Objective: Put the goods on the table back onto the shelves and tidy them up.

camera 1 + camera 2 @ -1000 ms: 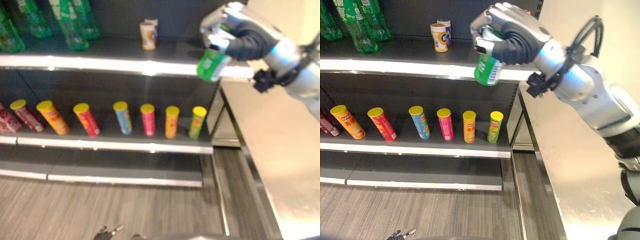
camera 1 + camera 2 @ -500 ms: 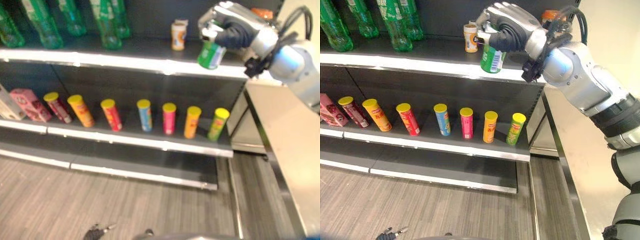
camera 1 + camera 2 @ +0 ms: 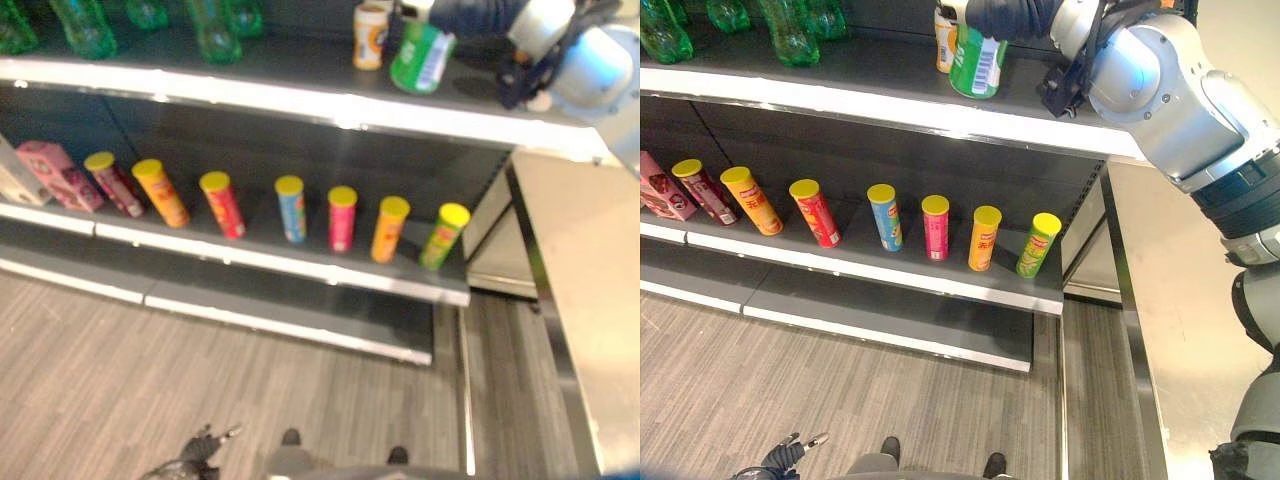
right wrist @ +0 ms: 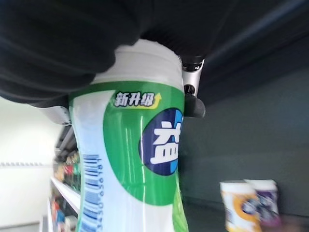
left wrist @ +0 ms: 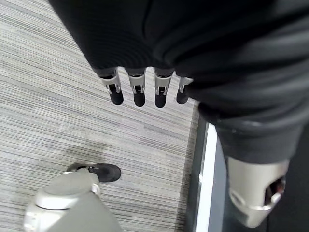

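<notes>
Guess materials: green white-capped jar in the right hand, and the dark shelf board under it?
Green white-capped jar: likely plastic under a glossy printed wrap, judging by its sheen and barcode. Dark shelf board: probably painted metal, matte dark grey, with a pale front strip; uncertain.

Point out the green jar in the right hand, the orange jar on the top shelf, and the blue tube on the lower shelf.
green jar (image 3: 976, 62), right eye view, label.
orange jar (image 3: 945, 42), right eye view, side.
blue tube (image 3: 886, 222), right eye view, body.
</notes>
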